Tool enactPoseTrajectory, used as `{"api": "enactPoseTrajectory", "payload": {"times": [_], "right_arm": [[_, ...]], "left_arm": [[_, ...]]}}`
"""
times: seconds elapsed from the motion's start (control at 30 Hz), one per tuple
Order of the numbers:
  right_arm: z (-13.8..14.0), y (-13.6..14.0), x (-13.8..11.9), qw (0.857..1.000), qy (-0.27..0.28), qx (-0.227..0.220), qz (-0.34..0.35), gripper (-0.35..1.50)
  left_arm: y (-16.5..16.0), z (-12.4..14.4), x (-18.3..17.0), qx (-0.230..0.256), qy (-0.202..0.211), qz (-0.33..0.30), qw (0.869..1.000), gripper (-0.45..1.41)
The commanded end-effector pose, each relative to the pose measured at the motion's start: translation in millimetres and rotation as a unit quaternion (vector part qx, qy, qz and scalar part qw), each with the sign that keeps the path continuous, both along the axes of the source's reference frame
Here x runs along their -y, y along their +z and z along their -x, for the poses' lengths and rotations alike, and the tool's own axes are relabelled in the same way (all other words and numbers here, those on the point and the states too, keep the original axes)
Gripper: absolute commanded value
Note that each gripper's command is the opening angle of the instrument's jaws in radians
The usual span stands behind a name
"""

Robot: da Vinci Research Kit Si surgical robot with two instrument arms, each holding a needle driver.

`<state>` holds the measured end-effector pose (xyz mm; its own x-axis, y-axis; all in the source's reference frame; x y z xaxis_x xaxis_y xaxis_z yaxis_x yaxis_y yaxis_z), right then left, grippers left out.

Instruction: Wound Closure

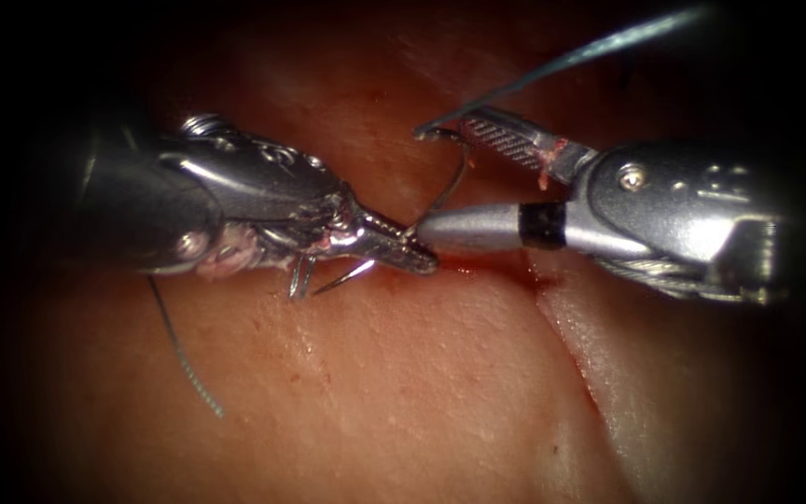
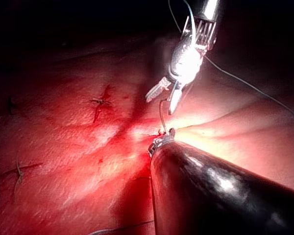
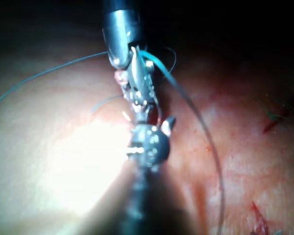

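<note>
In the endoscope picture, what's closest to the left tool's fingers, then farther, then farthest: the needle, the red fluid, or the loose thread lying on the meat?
From the left tool:
1. Needle, touching its tip, arching up over the cut.
2. Red fluid, just right, in the cut.
3. Loose thread, far left, lying on the tissue.

silver right hand [image 1: 431, 177], black band, screw

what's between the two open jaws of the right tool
In the endoscope view, the curved needle arcs between the right tool's open jaws, unheld, down toward the left tool.
</note>
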<state>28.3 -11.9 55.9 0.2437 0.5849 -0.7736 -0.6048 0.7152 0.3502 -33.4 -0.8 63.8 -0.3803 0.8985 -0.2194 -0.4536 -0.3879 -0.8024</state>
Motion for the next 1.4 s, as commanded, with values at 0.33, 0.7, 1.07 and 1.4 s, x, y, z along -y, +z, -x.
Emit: {"api": "enactPoseTrajectory", "payload": {"times": [0.33, 0.7, 1.07, 1.4], "right_arm": [[-2.4, 0.1, -0.2, 0.992, 0.04, 0.087, 0.087, 1.23], [-2.9, 1.9, 1.4, 0.987, 0.017, 0.113, 0.115, 1.2], [-3.1, 2.0, 1.5, 0.987, 0.001, 0.107, 0.12, 0.83], [-2.9, 2.5, 1.1, 0.986, -0.035, 0.104, 0.126, -0.35]], "left_arm": [[0.8, 1.2, 0.4, -0.007, -0.042, 0.0, 0.999, -0.45], [0.3, 0.9, -0.1, -0.007, -0.06, -0.01, 0.998, -0.45], [0.2, 0.8, -0.1, -0.005, -0.059, -0.016, 0.998, -0.45], [-0.1, 0.8, 0.2, -0.004, -0.056, -0.013, 0.998, -0.45]]}}
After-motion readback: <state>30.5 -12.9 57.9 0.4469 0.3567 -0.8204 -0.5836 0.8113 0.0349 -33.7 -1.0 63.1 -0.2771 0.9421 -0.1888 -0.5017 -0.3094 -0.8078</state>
